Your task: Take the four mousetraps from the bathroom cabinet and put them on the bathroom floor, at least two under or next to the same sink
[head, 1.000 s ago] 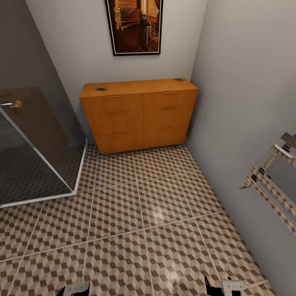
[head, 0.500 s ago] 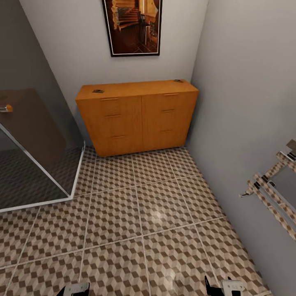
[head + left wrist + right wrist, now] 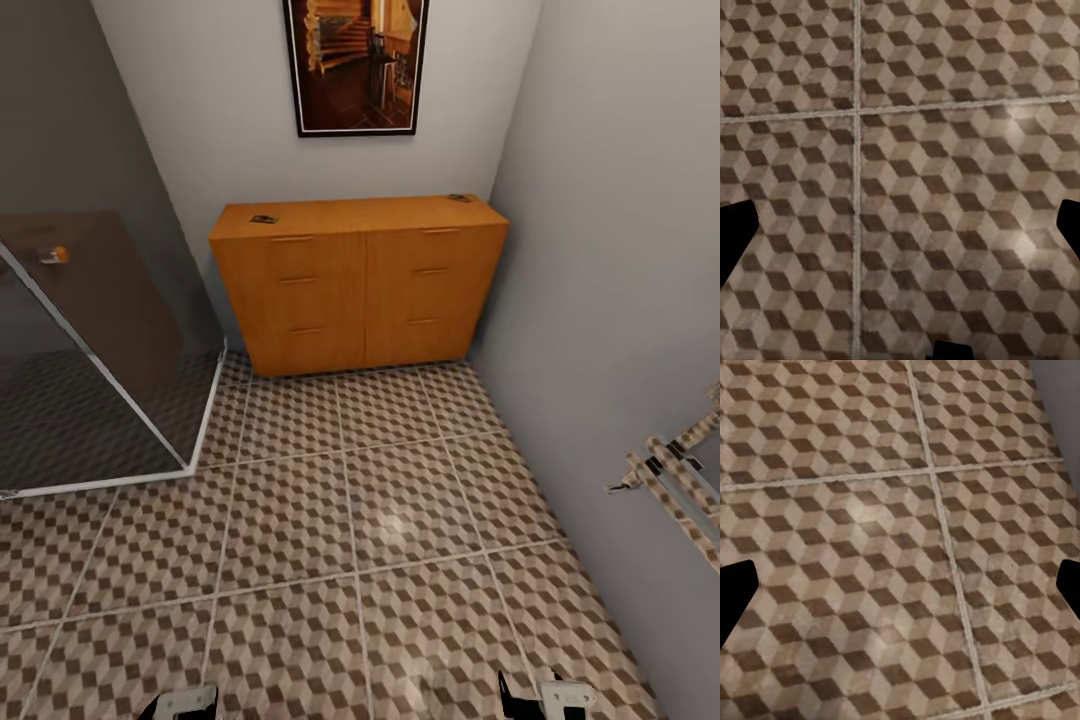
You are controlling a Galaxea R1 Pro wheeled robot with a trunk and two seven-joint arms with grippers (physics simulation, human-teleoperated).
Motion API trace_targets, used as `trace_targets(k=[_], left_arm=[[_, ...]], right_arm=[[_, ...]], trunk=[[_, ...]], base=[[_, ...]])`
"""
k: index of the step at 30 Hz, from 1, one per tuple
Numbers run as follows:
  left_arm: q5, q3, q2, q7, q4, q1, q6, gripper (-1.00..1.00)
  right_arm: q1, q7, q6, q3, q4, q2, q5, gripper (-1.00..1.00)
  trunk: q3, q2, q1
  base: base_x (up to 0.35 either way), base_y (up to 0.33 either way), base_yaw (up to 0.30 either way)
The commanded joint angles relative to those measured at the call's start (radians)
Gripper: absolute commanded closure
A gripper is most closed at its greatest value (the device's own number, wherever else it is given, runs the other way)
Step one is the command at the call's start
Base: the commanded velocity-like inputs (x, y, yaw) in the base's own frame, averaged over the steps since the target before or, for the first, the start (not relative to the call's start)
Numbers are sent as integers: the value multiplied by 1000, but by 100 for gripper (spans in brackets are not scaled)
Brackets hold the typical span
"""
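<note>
**Mousetraps on the cabinet top, both arms low over the tiles**

Mousetraps are the entry's subject, and we list the scene from our base outward. Nearest us, the left gripper (image 3: 178,702) and the right gripper (image 3: 545,695) show at the lower edge of the head view. In each wrist view the dark fingertips sit at opposite edges with bare tile between them, so we record both sets of jaws as spread wide and holding nothing.

Beneath and ahead lies the bathroom floor (image 3: 390,520), cube-patterned tiles with pale grout. To our left stands a glass shower screen (image 3: 90,340) in a white frame. On the right-hand wall hangs a towel rail (image 3: 670,490).

Against the far wall stands the cabinet (image 3: 360,290), drawers closed. On its top we count two mousetraps: one (image 3: 264,219) near the left end, one (image 3: 459,198) near the right rear corner. Above hangs a framed picture (image 3: 355,65).
</note>
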Motion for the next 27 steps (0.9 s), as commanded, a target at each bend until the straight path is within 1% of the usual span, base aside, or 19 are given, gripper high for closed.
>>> trace_targets(k=[1, 6, 13, 27], left_arm=[[2, 3, 0, -1, 4, -2, -6, -100], [2, 2, 0, -1, 4, -2, -6, -100], [1, 3, 0, -1, 4, -2, -6, -100], [2, 3, 0, -1, 4, -2, -6, -100]], right_arm=[[0, -1, -3, 9, 0, 0, -10, -100], [0, -1, -3, 10, 0, 0, -9, -100], [0, -1, -3, 10, 0, 0, -9, -100], [0, -1, -3, 10, 0, 0, -10, -100]], trunk=[[-1, 0, 0], [-2, 0, 0], [-2, 0, 0], [-2, 0, 0]], base=[[0, -56, 243], [0, -112, 124], [0, -116, 26], [0, -10, 2]])
